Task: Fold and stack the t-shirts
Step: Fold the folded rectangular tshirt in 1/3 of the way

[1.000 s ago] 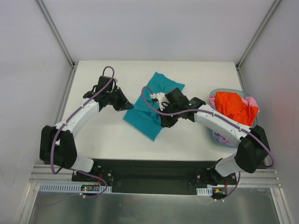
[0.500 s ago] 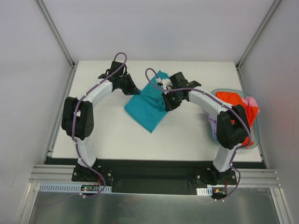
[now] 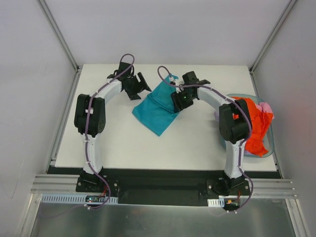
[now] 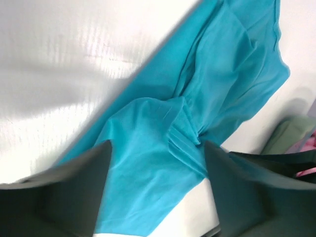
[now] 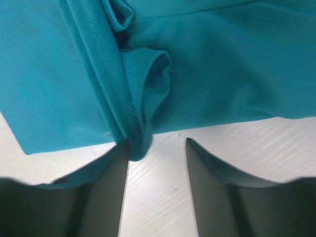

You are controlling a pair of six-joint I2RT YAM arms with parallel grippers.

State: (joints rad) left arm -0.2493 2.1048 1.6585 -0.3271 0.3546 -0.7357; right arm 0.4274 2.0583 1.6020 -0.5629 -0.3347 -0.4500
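A bluish see-through tub (image 3: pixel 269 145) sits at the white table's (image 3: pixel 123 143) right edge.

From my screen I saw a white counter (image 3: pixel 123 143) inside a booth of plain pale walls (image 3: pixel 168 29), joined at the back corners by two grey metal posts (image 3: pixel 59 32). The light was even and soft. A silver rail (image 3: pixel 54 187) ran along the near edge.

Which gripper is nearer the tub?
Right. The right gripper is at the teal shirt's right edge, the side facing the tub. The left gripper is at the shirt's opposite, left edge, farther away.
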